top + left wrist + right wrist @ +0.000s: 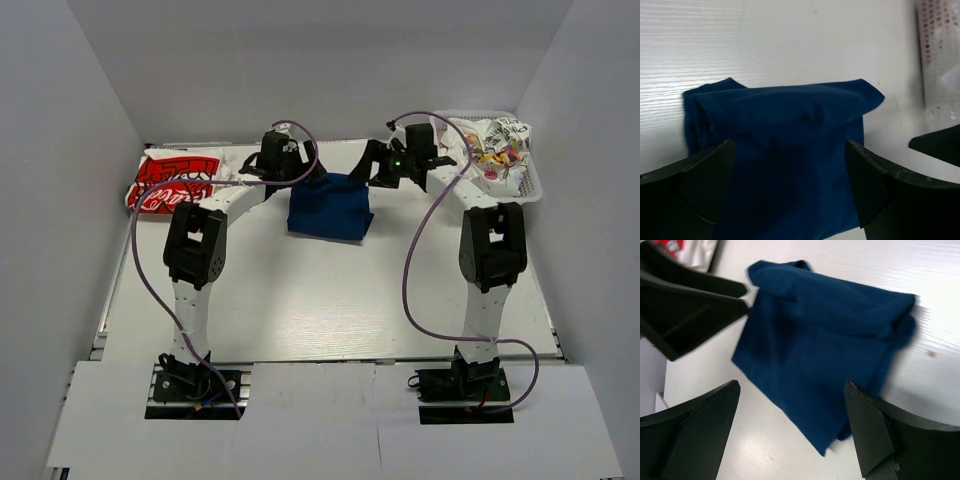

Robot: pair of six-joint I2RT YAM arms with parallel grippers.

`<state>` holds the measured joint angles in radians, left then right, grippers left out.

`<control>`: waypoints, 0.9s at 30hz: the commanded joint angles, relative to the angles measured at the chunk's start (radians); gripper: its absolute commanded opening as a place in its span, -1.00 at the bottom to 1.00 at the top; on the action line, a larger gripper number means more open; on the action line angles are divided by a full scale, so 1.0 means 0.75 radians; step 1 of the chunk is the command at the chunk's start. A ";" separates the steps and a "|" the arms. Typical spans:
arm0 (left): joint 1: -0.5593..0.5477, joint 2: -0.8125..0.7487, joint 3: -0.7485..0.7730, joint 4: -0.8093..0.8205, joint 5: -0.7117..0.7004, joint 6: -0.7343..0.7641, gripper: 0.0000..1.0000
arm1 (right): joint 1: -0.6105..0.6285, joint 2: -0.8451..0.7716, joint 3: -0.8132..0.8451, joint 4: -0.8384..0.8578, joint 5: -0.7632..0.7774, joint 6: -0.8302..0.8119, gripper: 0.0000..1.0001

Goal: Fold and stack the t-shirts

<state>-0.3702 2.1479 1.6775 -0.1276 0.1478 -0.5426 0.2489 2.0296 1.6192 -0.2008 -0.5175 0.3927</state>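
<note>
A folded navy blue t-shirt [330,207] [790,105] [825,315] lies on the table near the back middle. My left gripper [312,174] [790,145] hovers open just over its back left edge, with cloth showing between the fingers but not pinched. My right gripper [372,170] [792,385] stands open just off its back right corner, holding nothing. A red-and-white lettered t-shirt [172,182] [685,250] lies folded at the back left. White t-shirts with colourful prints [497,148] are bunched in the basket.
The white lattice basket [533,190] [940,60] stands at the back right corner. Grey walls close in the table on the left, back and right. Purple cables loop from both arms over the table.
</note>
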 commanded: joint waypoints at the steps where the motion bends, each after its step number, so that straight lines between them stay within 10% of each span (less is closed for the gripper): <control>1: -0.005 0.020 0.027 0.068 0.120 0.022 0.99 | 0.032 0.050 -0.020 0.153 -0.126 0.026 0.81; 15: 0.021 0.474 0.479 0.072 0.030 -0.009 0.99 | 0.010 0.595 0.383 0.605 -0.114 0.294 0.81; 27: 0.021 0.162 0.345 0.027 -0.113 0.093 0.99 | 0.006 0.199 0.134 0.513 -0.098 0.117 0.81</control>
<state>-0.3626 2.4550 1.9682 -0.0750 0.1417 -0.5179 0.2470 2.3898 1.7542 0.1967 -0.6075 0.5781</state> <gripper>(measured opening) 0.993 0.900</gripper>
